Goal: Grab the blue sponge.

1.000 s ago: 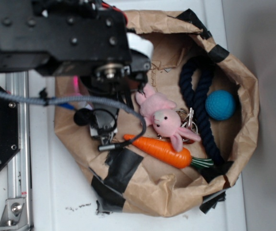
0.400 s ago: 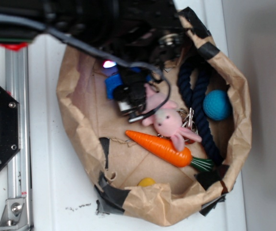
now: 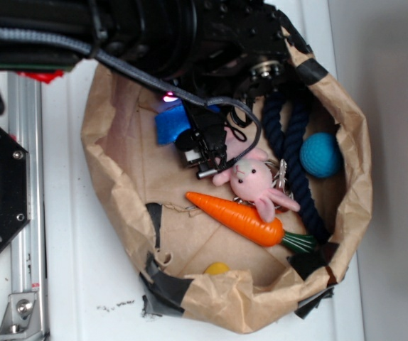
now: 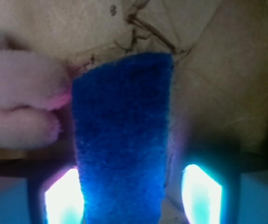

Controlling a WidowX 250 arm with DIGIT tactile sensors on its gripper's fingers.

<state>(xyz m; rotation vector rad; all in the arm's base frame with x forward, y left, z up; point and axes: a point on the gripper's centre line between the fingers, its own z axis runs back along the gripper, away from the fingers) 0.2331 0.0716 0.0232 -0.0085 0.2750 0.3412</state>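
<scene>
The blue sponge (image 3: pixel 170 122) lies on the paper floor at the back left of the bag, partly covered by the arm. In the wrist view the blue sponge (image 4: pixel 122 135) runs lengthwise between my two lit fingers. My gripper (image 4: pixel 131 193) is open and straddles it: the left finger (image 4: pixel 64 196) is at the sponge's edge, and the right finger (image 4: pixel 201 191) stands a little off its other side. From outside, the gripper (image 3: pixel 190 129) is mostly hidden under the black arm.
A pink plush bunny (image 3: pixel 250 177) lies right beside the sponge, and its paws (image 4: pixel 22 98) show left of it. An orange carrot (image 3: pixel 239 217), navy rope (image 3: pixel 293 142), teal ball (image 3: pixel 323 154) and a yellow item (image 3: pixel 217 268) share the brown paper bag (image 3: pixel 104 177).
The arm has swung from the bag's left side up and right to the back of the bag. The gripper now sits over the sponge with a finger on each side.
</scene>
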